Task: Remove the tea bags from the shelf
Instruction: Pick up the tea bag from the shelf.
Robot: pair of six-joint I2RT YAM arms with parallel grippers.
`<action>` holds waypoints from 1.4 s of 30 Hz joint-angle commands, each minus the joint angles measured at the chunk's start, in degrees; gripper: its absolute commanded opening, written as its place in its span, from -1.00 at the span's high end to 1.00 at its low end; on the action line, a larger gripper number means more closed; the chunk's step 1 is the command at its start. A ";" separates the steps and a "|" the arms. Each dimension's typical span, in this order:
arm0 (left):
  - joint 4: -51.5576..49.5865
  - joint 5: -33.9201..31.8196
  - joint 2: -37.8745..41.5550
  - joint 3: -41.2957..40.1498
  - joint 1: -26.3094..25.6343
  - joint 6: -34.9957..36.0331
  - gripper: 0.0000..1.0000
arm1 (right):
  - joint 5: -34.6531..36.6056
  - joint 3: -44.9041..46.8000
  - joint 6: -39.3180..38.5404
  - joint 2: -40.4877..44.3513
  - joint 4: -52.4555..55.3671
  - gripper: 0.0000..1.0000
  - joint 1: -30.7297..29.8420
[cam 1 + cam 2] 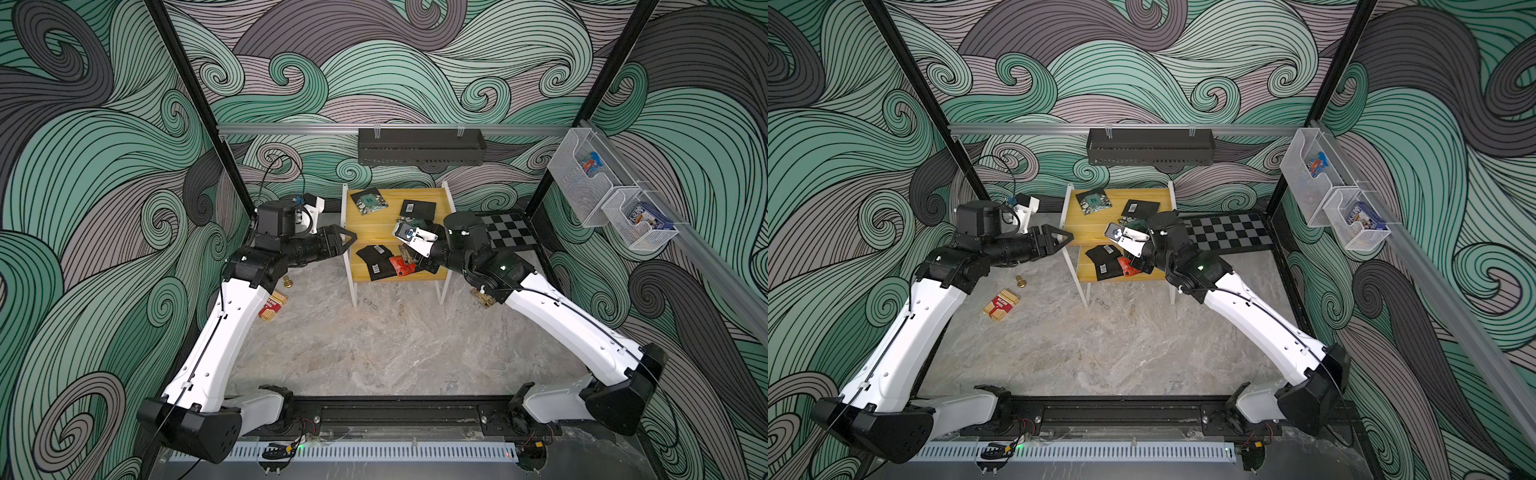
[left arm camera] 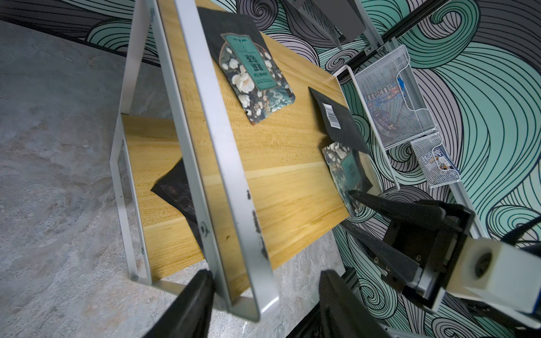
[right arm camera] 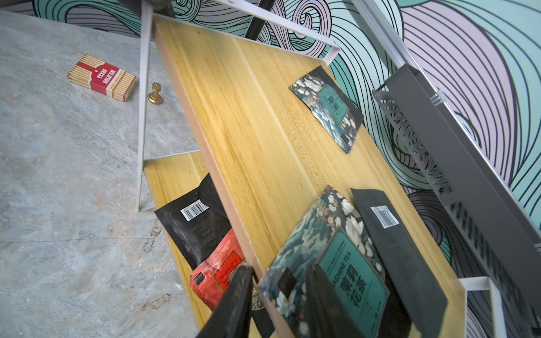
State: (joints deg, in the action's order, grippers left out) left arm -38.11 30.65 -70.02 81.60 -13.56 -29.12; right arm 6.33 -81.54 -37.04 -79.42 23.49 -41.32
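While the left hand gapes empty, the right hand, partly open, straddles a teal tea bag.

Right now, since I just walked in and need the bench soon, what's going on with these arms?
The right claw has its jaws either side of a teal, flower-printed jasmine tea sachet at the edge of the top board of the small yellow-board, white-framed shelf. Whether it grips yet is unclear. The left claw hangs open at the shelf's side frame, holding nothing. More sachets lie on both boards.
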 commanded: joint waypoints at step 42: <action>-0.47 0.46 1.95 0.05 -0.06 0.29 -0.21 | -0.61 3.31 6.00 16.76 -2.58 0.96 -4.21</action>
State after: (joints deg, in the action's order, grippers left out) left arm -38.17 30.48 -69.82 81.60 -13.54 -29.10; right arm 5.48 -79.02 -32.86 -64.03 21.34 -45.10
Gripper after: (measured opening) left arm 0.607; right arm 0.044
